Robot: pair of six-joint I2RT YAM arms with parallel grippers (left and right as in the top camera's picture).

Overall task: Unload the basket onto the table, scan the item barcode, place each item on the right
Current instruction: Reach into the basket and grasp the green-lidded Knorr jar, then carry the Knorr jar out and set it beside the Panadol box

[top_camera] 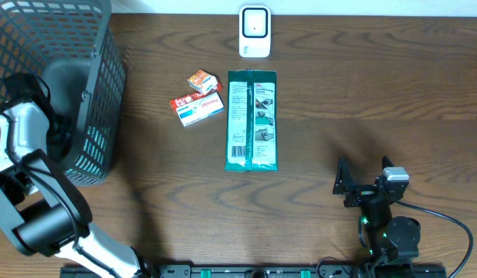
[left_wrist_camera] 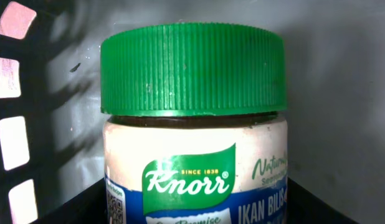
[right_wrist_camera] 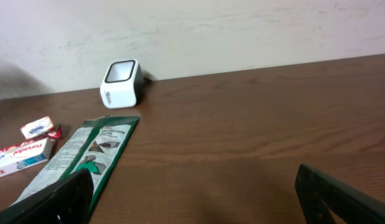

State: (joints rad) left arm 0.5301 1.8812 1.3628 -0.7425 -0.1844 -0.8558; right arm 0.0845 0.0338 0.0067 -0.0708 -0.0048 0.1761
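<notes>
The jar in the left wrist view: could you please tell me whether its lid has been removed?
No, the green ribbed lid sits on top of the Knorr jar, covering its mouth.

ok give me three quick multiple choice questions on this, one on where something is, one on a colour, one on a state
1. Where does the scanner stand?
A. just past the far end of the green packet
B. inside the basket
C. at the near table edge

2. What colour is the lid on the jar?
A. red
B. green
C. white

3. How is the right gripper?
A. shut on the packet
B. shut on a small box
C. open, holding nothing

Answers:
1. A, the overhead view shows it right above the packet's top edge.
2. B, the left wrist view shows a ribbed green cap.
3. C, its fingers stand wide apart over bare table.
</notes>
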